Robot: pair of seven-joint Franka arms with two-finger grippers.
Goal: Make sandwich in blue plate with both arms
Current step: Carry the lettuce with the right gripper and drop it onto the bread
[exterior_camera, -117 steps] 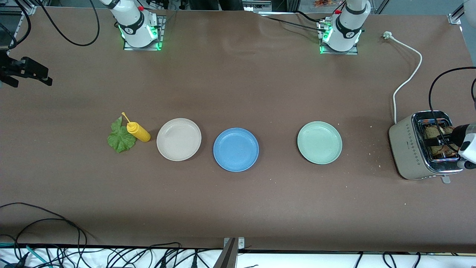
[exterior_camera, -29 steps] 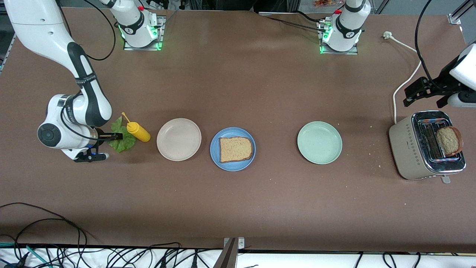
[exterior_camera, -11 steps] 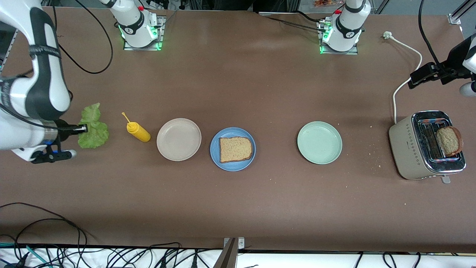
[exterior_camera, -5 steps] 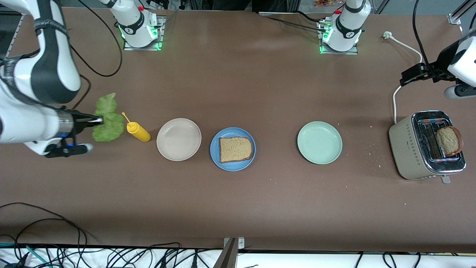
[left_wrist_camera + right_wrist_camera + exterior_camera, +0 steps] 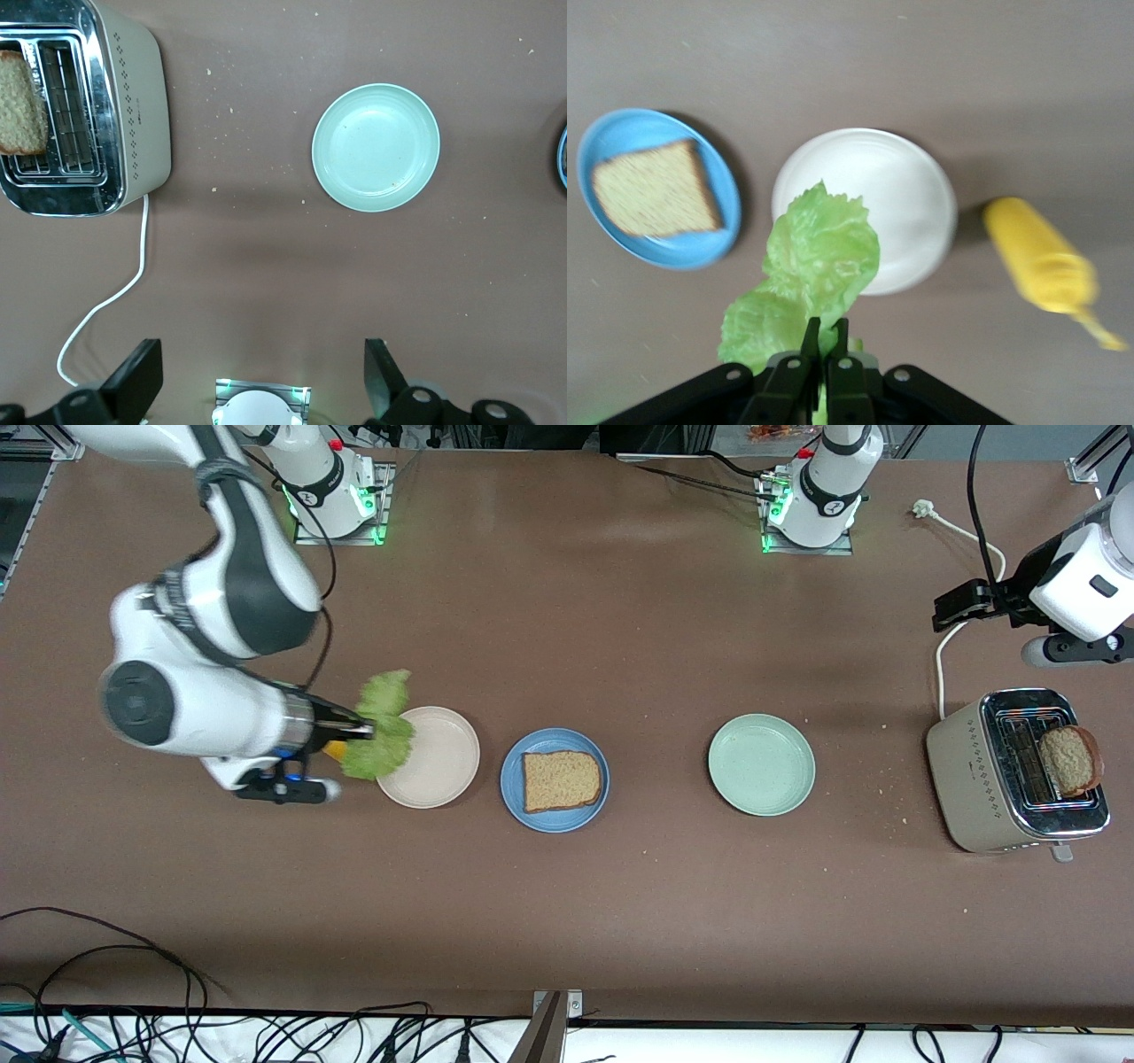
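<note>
We've got a big brown table (image 5: 567, 921) here with cables hanging along the edge nearest the front camera. The right arm (image 5: 213, 646) reaches out over its end of the table, and the right gripper (image 5: 368, 731) is up in the air over the rim of the beige plate (image 5: 443, 766), fingers pinched tight on the lettuce leaf (image 5: 381, 722), which flops out ahead of them. The left arm (image 5: 1076, 580) waits up high near the toaster (image 5: 974, 775), and the left gripper (image 5: 261, 381) hangs over bare table with its fingers spread wide apart, nothing between them.

The toaster sits at the left arm's end with one bread slice (image 5: 1070, 760) poking out of a slot. The pale green plate (image 5: 761, 764) stands between the toaster and the blue plate (image 5: 556, 815). The blue plate is mid-table, just beside the beige one, with one slice of bread (image 5: 561, 780) lying flat on it. The yellow squeeze bottle (image 5: 1041, 266) stands upright near the beige plate, toward the right arm's end.
</note>
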